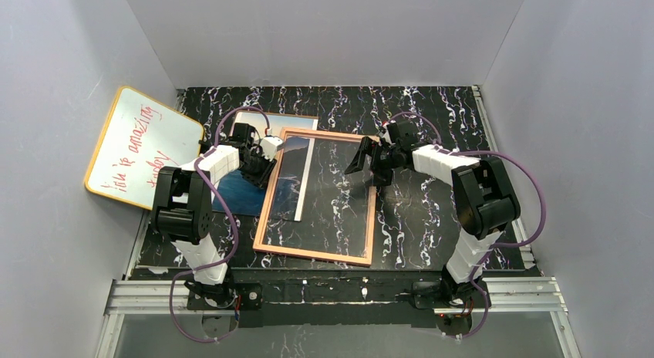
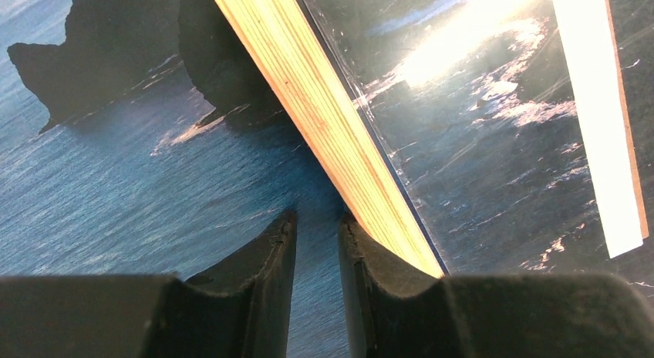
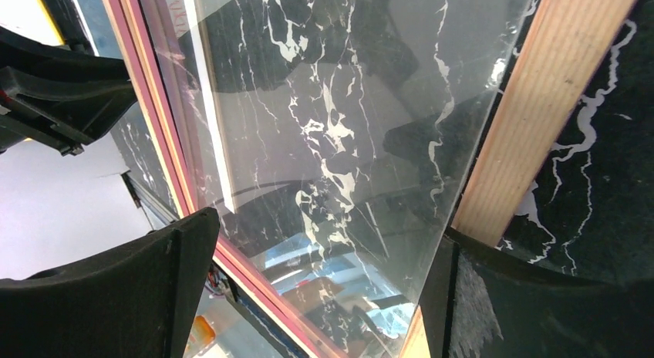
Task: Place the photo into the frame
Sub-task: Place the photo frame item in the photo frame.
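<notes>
The frame (image 1: 316,255) lies in the middle of the black marbled table (image 1: 432,219), its long sides running from 12 to 6 o'clock, and the marble shows through its clear pane. The photo (image 1: 241,194) lies flat at 9 o'clock of the frame. Its blue sea part is outside the frame's left rail. Its right part, with the white margin, is under the pane and is seen through it. A whiteboard (image 1: 139,146) with yellow rim and red writing leans at the left wall, at 9 to 10 o'clock of the table, well apart from the frame. The left gripper (image 2: 316,242) stands over the photo near the frame's 10 o'clock corner. Its fingers (image 2: 270,258) are almost closed, with only a narrow slit between them, and nothing is in this slit. The right one of the two is just beside the pale wooden edge of the left rail; if it touches, I cannot tell. The right gripper (image 3: 328,234) is at 1 to 2 o'clock of the frame, over its right rail. Its fingers (image 3: 139,281) are spread wide and they grip nothing. One finger hangs above the pane, and the rail's pale wood runs down behind the other.
</notes>
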You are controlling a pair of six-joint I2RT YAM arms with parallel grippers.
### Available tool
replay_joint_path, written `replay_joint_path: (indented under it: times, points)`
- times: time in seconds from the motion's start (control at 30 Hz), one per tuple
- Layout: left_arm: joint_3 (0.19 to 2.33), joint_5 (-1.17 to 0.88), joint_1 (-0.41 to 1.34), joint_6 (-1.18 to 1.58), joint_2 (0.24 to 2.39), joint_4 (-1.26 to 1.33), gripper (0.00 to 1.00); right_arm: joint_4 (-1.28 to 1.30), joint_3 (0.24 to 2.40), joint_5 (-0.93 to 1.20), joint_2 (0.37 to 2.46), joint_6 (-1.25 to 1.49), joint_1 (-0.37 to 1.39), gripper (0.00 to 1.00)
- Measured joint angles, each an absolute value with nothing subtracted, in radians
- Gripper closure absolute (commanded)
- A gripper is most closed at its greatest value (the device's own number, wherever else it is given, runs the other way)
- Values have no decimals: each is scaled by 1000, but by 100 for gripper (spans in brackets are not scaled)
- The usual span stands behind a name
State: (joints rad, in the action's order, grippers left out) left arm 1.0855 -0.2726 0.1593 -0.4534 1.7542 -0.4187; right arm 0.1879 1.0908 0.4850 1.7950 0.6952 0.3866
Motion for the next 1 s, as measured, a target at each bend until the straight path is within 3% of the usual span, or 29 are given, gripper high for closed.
replay_joint_path:
  times: [1.0]
  points:
    - [1085, -270, 160, -453, 1754, -418, 76, 345, 1196, 361, 1794, 651, 434, 2]
